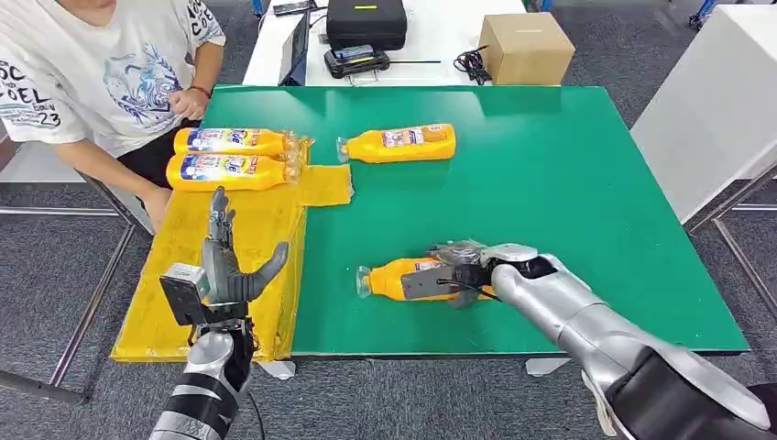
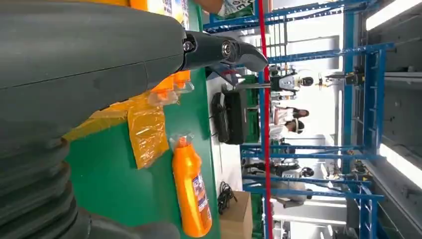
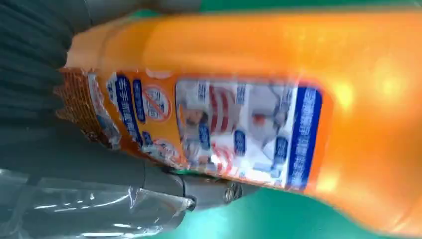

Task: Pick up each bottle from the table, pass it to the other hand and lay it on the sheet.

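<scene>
Right robot hand (image 1: 455, 269) wrapped around a bottle (image 1: 389, 279) lying on the green surface (image 1: 568, 183) near its front edge. Left robot hand (image 1: 229, 261) fingers spread, holding nothing, raised over the yellow sheet (image 1: 247, 229) at the left edge. Two bottles (image 1: 229, 157) on the sheet's far end; another bottle (image 1: 399, 143) lies just beside the sheet's far corner.

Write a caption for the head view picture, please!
Robot's right hand grasps a lying orange bottle on the green table; two bottles rest on the yellow sheet.

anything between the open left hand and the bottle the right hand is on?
Head view: the left hand is over the yellow sheet; then bare green table up to the near bottle under the right hand.
</scene>
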### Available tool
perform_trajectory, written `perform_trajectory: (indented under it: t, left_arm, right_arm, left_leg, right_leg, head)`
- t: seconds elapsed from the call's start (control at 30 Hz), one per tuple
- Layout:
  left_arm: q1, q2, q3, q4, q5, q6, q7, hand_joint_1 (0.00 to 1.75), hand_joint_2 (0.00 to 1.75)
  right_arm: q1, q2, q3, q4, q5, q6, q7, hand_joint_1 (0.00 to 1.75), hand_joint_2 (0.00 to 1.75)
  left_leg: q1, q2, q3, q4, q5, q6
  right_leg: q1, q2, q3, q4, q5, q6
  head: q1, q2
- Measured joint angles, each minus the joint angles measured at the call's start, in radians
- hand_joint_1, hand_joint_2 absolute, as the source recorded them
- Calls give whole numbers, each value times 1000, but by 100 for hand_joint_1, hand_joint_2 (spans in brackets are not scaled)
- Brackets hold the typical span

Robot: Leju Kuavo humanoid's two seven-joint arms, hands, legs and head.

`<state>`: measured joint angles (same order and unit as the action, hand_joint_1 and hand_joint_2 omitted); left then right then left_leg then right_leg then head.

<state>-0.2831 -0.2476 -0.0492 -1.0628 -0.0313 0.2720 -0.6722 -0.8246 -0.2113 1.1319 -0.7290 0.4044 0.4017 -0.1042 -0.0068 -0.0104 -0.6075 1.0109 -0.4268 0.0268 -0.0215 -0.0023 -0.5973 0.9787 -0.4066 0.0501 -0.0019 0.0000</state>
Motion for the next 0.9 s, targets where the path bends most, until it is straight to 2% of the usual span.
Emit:
perform_trajectory:
  t: [0.33,0.5,0.67,0.7,0.77,0.83,0.9]
  left_arm:
    - [1,-4,4,0,0,-1,5,0,175]
    - [4,-5,6,0,0,-1,5,0,175]
    - [10,-5,7,-2,0,-3,5,0,175]
    - [11,-5,7,-3,0,-3,5,0,175]
    - [23,-5,8,-15,0,-3,6,0,175]
    - [43,-5,11,-40,0,-10,17,0,175]
    - [71,-6,19,-72,2,-18,26,0,175]
  right_arm:
    - [-16,10,51,17,6,-38,2,175,175]
    - [6,18,52,24,-15,-155,1,175,175]
    - [13,20,50,25,-19,-182,1,175,175]
    - [25,20,43,24,-32,-223,-8,175,175]
    - [89,23,-16,-8,-45,-378,-34,175,175]
    - [210,41,-148,-115,-4,-571,-60,175,175]
    - [355,78,-292,-257,76,-711,-89,175,175]
  left_leg:
    - [0,0,0,0,0,0]
    - [0,0,0,0,0,0]
    - [0,0,0,0,0,0]
    - [0,-1,0,0,0,0]
    - [1,-1,1,0,0,0]
    - [1,-1,0,0,0,0]
    - [1,-1,-1,0,-1,0]
  right_leg:
    - [0,0,0,0,0,0]
    - [0,0,0,0,0,0]
    - [0,0,0,0,0,0]
    - [0,0,0,0,0,0]
    - [0,-1,1,0,0,0]
    - [1,-1,1,0,0,0]
    - [1,-1,-1,0,-1,0]
  head:
    - [0,0]
    - [0,0]
    - [0,0]
    - [0,0]
    - [0,0]
    - [0,0]
    - [0,0]
